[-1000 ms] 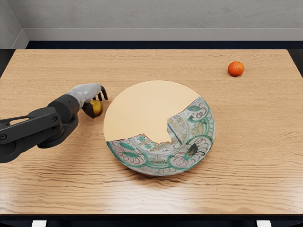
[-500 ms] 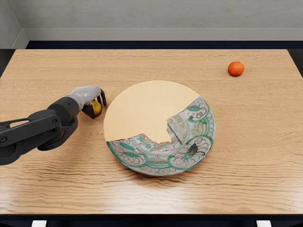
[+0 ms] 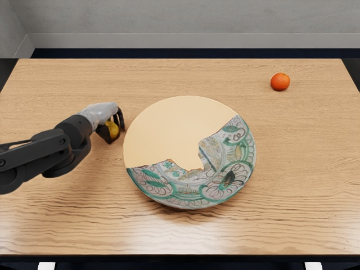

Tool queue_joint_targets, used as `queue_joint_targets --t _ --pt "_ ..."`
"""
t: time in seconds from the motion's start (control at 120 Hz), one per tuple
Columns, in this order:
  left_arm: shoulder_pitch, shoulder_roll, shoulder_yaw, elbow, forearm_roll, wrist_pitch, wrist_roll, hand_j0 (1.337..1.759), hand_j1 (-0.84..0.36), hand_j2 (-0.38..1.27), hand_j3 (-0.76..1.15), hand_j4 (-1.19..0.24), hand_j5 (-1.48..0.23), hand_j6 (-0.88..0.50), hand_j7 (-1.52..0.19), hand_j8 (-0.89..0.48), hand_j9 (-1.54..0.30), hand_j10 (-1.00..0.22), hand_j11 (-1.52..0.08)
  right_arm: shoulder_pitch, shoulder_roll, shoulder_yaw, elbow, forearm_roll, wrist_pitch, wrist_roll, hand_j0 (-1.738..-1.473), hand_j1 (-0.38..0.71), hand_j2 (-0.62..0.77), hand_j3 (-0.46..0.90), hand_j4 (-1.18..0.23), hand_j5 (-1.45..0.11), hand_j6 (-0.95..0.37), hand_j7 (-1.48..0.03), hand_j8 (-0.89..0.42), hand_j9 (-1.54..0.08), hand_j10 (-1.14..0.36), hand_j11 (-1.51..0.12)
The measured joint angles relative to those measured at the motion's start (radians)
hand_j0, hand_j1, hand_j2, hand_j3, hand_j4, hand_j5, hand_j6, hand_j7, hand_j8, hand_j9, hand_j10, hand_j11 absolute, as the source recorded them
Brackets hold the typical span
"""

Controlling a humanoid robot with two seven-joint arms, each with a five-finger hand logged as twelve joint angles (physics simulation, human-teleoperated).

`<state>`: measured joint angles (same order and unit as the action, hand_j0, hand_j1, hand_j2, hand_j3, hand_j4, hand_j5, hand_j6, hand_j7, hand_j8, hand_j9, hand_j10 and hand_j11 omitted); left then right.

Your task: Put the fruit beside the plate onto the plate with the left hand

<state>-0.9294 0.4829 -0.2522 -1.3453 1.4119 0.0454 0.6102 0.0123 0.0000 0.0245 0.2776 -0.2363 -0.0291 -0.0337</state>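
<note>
The plate (image 3: 169, 126) stands just beside the left hand (image 3: 105, 118) gripping the fruit (image 3: 113, 130); table (image 3: 67, 219) elsewhere open.

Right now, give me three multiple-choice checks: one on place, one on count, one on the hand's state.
1. The yellow fruit lies: A on the plate; B on the table left of the plate; C at the far right corner.
2. Fruits in view: A one; B three; C two.
3. The left hand is: A curled around the yellow fruit; B open above the plate; C out of view.
Answers: B, it sits off the rim; C, yellow one plus the orange fruit; A, it is wrapped round the fruit.
</note>
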Motion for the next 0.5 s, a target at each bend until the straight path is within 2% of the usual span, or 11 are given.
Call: queue_joint_targets --t 0.225,0.35,0.5 --pt "-0.118 0.073 -0.018 0.004 -0.246 -0.009 0.001 1.655 -0.33 0.46 0.00 -0.68 -0.85 -0.51 -0.86 -0.48 -0.87 -0.65 -0.88 0.000 0.000 0.000 0.000 0.000 0.000 0.000 -1.658 -0.35 0.00 0.00 0.00 0.00 0.00 0.00 0.00 0.00 0.00 0.00" --pt "-0.185 0.092 -0.019 0.007 -0.402 -0.041 0.001 1.656 -0.33 0.45 0.00 -0.66 -0.87 -0.50 -0.87 -0.47 -0.87 -0.65 -0.87 0.000 0.000 0.000 0.000 0.000 0.000 0.000 -1.658 -0.35 0.00 0.00 0.00 0.00 0.00 0.00 0.00 0.00 0.00 0.00" --pt "-0.261 0.139 -0.021 0.009 -0.564 -0.149 0.001 1.657 -0.33 0.46 0.00 -0.66 -0.88 -0.51 -0.87 -0.47 -0.87 -0.65 -0.87 0.000 0.000 0.000 0.000 0.000 0.000 0.000 -1.658 -0.35 0.00 0.00 0.00 0.00 0.00 0.00 0.00 0.00 0.00 0.00"
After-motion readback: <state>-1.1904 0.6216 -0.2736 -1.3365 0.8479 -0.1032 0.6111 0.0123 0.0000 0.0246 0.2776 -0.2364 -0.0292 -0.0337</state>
